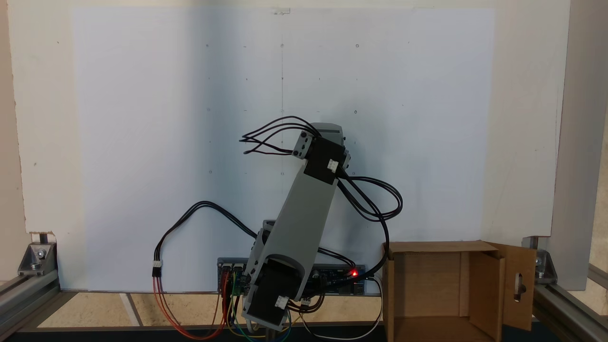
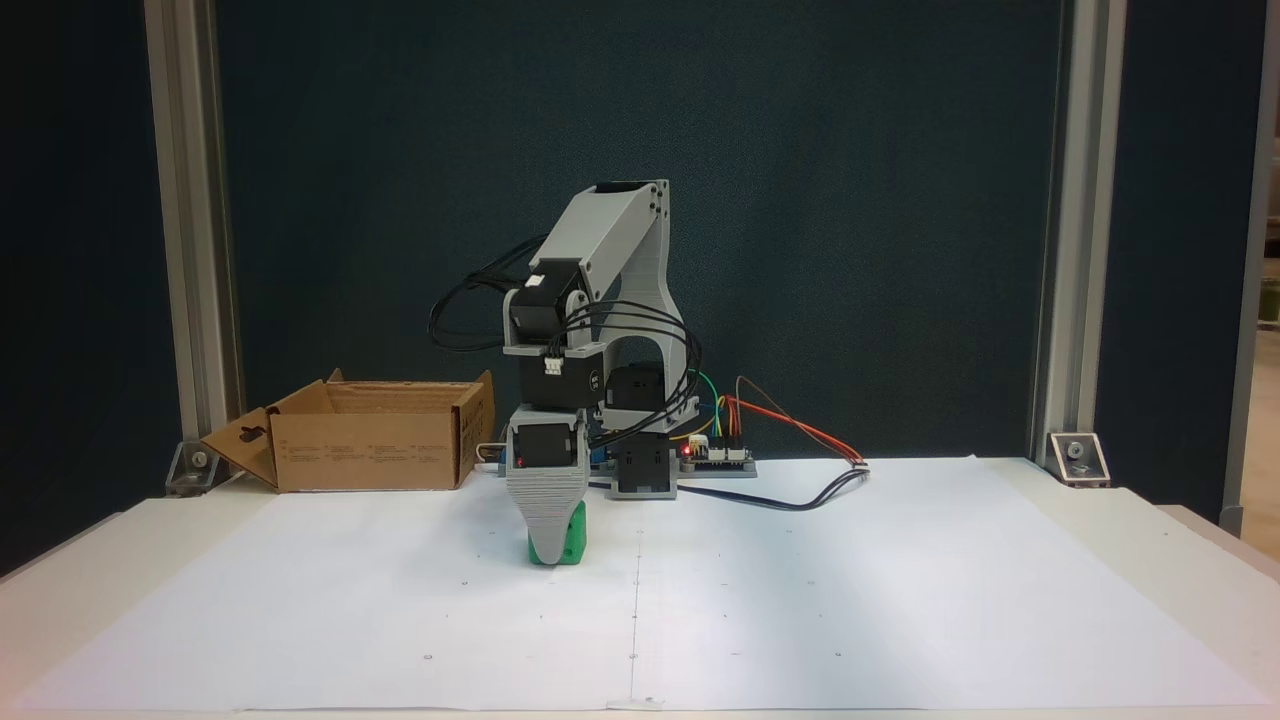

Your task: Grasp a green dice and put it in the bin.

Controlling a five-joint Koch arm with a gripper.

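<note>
In a fixed view the green dice (image 2: 572, 541) rests on the white paper, in front of the arm's base. My gripper (image 2: 547, 552) points straight down onto it. Its grey front jaw covers the dice's left half, and the other jaw is hidden behind, so the jaw gap cannot be read. The bin (image 2: 365, 450) is a brown cardboard box at the back left of that view, apart from the dice. In the other fixed view the bin (image 1: 427, 289) stands at the lower right with its slotted flap open, and the arm (image 1: 304, 213) leans over the sheet.
A controller board (image 2: 715, 455) with coloured wires sits beside the arm's base, and black cables (image 2: 800, 495) trail onto the paper to its right. Aluminium posts (image 2: 190, 250) stand at both back corners. The white sheet (image 2: 850, 600) stretches wide toward the front.
</note>
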